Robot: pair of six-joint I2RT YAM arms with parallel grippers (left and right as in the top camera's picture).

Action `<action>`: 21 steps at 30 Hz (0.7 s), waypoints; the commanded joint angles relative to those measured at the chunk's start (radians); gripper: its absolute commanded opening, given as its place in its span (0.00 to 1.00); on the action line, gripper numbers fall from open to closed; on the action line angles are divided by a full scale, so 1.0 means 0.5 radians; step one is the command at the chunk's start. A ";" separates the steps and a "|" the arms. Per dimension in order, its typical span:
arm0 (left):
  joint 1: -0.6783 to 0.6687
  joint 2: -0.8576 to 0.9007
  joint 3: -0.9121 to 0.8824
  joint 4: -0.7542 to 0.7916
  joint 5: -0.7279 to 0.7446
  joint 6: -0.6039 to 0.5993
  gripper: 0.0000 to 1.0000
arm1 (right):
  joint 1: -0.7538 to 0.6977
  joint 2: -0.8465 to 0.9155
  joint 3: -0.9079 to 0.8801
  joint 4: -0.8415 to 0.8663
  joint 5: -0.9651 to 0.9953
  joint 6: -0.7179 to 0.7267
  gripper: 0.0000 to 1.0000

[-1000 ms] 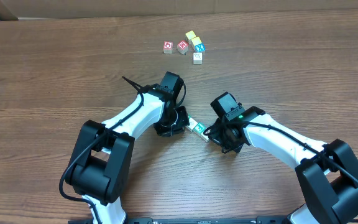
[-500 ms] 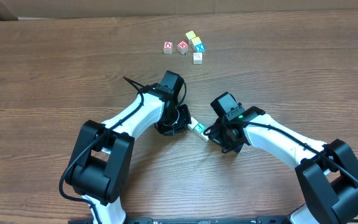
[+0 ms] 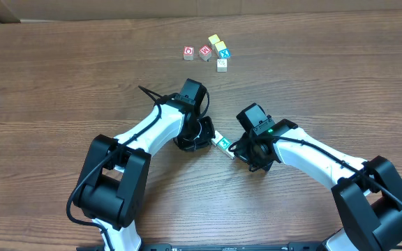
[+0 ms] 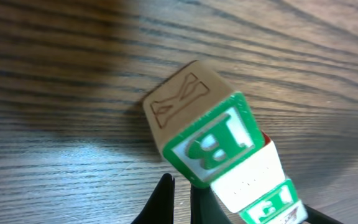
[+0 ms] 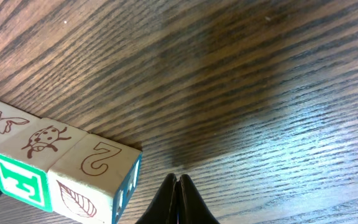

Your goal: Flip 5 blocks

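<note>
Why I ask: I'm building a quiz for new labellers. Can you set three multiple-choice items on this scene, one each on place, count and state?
1. Where is the row of blocks?
A. between the left hand and right hand
B. on an arm
C. at far left
2. How many blocks form the far cluster?
A. two
B. six
C. nine
3. How are the hands?
A. both shut
B. both wide open
C. one lifting a block
Key: 1 A, overhead shows it between them; 2 B, six cubes sit there; 3 A, both wrist views show fingertips closed.
</note>
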 commanded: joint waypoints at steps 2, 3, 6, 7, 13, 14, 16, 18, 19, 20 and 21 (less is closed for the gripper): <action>0.002 -0.029 0.087 0.005 0.117 -0.010 0.04 | 0.010 0.002 0.047 0.008 0.021 -0.015 0.04; 0.002 -0.029 0.089 0.004 0.121 0.006 0.04 | 0.010 0.002 0.047 0.008 0.021 -0.015 0.04; 0.007 -0.029 0.129 -0.038 0.117 0.043 0.04 | 0.010 0.002 0.047 0.004 0.021 -0.015 0.04; 0.012 -0.029 0.155 -0.071 0.116 0.045 0.04 | 0.010 0.002 0.047 0.003 0.021 -0.016 0.04; 0.026 -0.029 0.309 -0.270 -0.187 0.080 0.04 | 0.010 0.002 0.047 0.004 0.021 -0.023 0.04; 0.026 -0.029 0.309 -0.270 -0.255 0.080 0.04 | 0.010 0.002 0.047 0.005 0.021 -0.023 0.04; 0.016 -0.027 0.308 -0.280 -0.399 0.080 0.04 | 0.010 0.002 0.047 0.011 0.030 -0.022 0.04; 0.007 -0.027 0.308 -0.293 -0.523 0.079 0.04 | 0.010 0.002 0.047 0.019 0.101 -0.023 0.04; 0.005 -0.027 0.308 -0.292 -0.573 0.079 0.04 | 0.010 0.002 0.047 0.027 0.163 -0.024 0.04; 0.006 -0.027 0.308 -0.290 -0.620 0.074 0.04 | 0.009 0.002 0.047 0.048 0.216 -0.043 0.04; 0.006 -0.027 0.308 -0.285 -0.652 0.072 0.04 | 0.005 0.002 0.047 0.086 0.249 -0.098 0.04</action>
